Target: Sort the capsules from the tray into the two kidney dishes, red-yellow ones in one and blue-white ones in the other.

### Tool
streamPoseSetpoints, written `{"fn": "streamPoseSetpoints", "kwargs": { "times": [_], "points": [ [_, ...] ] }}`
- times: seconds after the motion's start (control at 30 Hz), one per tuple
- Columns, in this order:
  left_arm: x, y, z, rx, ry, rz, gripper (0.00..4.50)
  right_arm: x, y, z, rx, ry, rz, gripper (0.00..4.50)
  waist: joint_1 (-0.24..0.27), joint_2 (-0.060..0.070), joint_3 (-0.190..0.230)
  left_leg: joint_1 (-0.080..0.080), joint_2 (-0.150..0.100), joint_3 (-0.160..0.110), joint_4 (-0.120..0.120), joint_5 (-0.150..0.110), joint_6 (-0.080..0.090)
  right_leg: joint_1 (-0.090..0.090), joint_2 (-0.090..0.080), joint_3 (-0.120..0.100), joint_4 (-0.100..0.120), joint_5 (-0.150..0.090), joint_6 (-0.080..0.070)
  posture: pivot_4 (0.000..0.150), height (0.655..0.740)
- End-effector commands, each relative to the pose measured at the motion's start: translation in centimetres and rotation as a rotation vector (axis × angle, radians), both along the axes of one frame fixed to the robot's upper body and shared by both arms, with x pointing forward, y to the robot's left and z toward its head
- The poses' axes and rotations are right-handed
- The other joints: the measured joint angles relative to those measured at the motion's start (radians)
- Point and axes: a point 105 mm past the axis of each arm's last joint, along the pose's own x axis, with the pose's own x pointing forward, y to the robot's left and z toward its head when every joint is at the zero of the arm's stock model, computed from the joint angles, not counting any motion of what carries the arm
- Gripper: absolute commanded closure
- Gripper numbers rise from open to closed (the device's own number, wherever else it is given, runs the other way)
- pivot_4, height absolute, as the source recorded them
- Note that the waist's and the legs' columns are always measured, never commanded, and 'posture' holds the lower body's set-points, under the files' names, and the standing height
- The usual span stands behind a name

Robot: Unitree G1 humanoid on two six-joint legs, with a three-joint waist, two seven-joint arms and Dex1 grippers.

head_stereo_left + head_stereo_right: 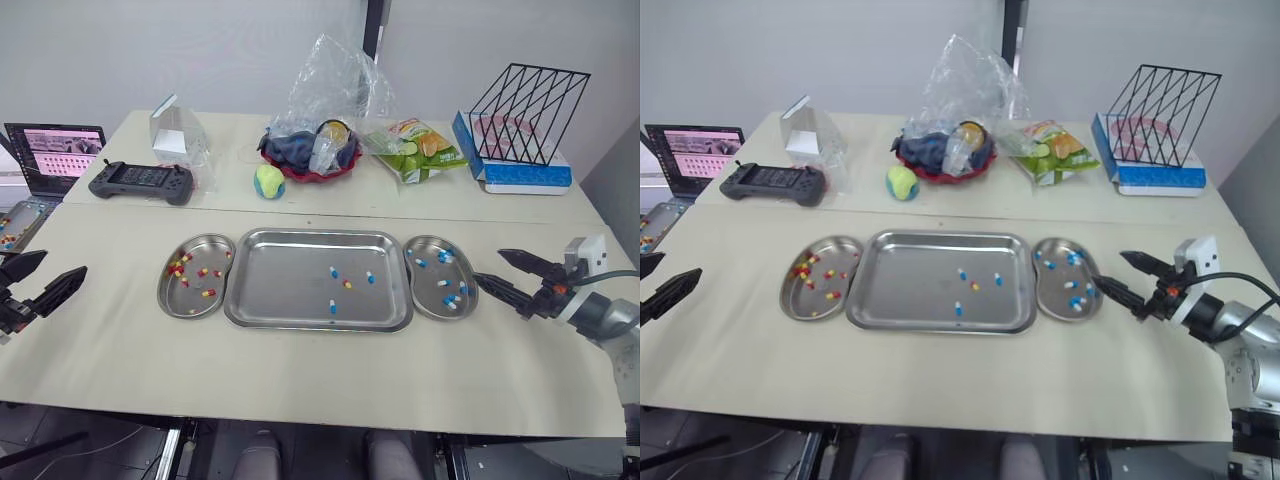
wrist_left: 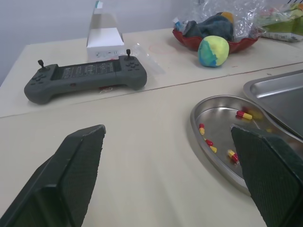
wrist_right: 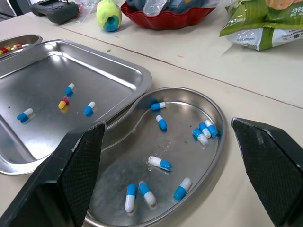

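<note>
1. Capsules (image 1: 333,272): four loose in tray (image 1: 280,285), frame centre; three blue-white, one red-yellow.
2. Left hand (image 1: 65,262), lower left: spread wide, empty.
3. Right hand (image 1: 488,265), beside right kidney dish (image 1: 425,275): spread, empty.

the pale desk (image 1: 300,370) ran wide, with a seam crossing it just behind the metalware. towards the front lay the steel tray (image 1: 290,290), with the left kidney dish (image 1: 163,290) close against one end and the right kidney dish (image 1: 428,290) close against the other. behind the seam, from left to right, sat a dark game controller (image 1: 141,182), a white carton (image 1: 178,132) just behind it, a yellow-green ball (image 1: 269,182), a red bowl (image 1: 310,170), a green snack bag (image 1: 420,150) and a blue box (image 1: 515,172).
</note>
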Motion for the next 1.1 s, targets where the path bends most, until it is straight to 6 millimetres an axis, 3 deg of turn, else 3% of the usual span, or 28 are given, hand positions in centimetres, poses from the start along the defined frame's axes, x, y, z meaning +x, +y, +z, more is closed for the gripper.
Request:
{"fn": "streamPoseSetpoints", "kwargs": {
  "times": [0.03, 0.5, 0.8, 0.9, 1.1],
  "points": [
    [-0.2, -0.1, 1.2, 0.048, -0.043, 0.001, 0.05, 0.3, 0.1, 0.9, -0.019, -0.042, 0.016, 0.0, 0.0, 0.0, 0.0, 0.0, 0.0, 0.0, 0.0, 0.0, 0.0, 0.0, 0.0, 0.0, 0.0, 0.0, 0.0, 0.15, 0.738],
    [-1.5, 0.0, 0.8, 0.042, -0.025, -0.016, 0.05, 1.0, -0.1, 1.3, -0.029, -0.046, 0.019, 0.0, 0.001, 0.0, 0.0, 0.0, 0.0, 0.0, 0.0, 0.0, 0.0, 0.0, 0.0, 0.0, 0.0, 0.0, 0.0, 0.15, 0.738],
    [-0.3, -0.7, 1.9, 0.044, -0.044, -0.08, 0.05, 1.5, -0.6, 2.3, -0.009, -0.062, -0.05, 0.0, 0.002, 0.0, 0.0, 0.0, 0.0, 0.0, 0.0, 0.0, 0.0, 0.0, 0.0, 0.0, -0.001, 0.0, 0.0, 0.15, 0.738],
    [0.1, -1.4, 2.1, 0.047, -0.022, -0.144, 0.05, 0.9, 0.5, 2.3, -0.037, -0.062, -0.013, 0.0, 0.001, 0.0, 0.0, 0.0, 0.0, 0.0, -0.001, 0.0, 0.0, 0.0, 0.0, 0.0, -0.001, 0.0, 0.0, 0.15, 0.738],
    [1.0, -4.9, 1.8, 0.048, 0.057, -0.336, 0.05, 0.2, 3.5, 2.7, 0.042, -0.036, 0.032, 0.0, 0.0, 0.0, 0.0, 0.0, 0.0, 0.0, -0.002, 0.0, 0.0, 0.0, 0.0, 0.0, 0.0, 0.0, 0.0, 0.15, 0.738]
  ]
}}
